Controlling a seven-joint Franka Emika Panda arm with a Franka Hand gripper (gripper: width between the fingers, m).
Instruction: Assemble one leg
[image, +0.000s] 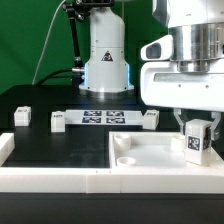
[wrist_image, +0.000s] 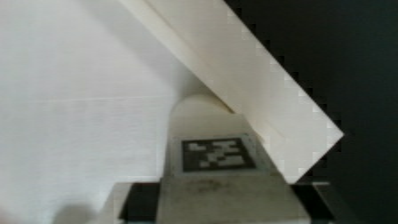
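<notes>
My gripper (image: 197, 135) is shut on a leg (image: 196, 141), a small white peg with a black-and-white tag on its face. It holds the leg upright over the right part of the large white square panel (image: 150, 152), close to its surface. In the wrist view the leg (wrist_image: 217, 150) sits between the dark fingers (wrist_image: 143, 200), its far end at the panel (wrist_image: 80, 100) near the panel's raised edge (wrist_image: 249, 80). Three more legs lie on the black table: one (image: 22, 117) at the exterior view's left, one (image: 57, 121) and one (image: 150, 119) beside the marker board.
The marker board (image: 104, 118) lies flat behind the panel. A white L-shaped rail (image: 40, 170) runs along the table's front and the exterior view's left. The robot base (image: 106, 60) stands at the back with cables beside it.
</notes>
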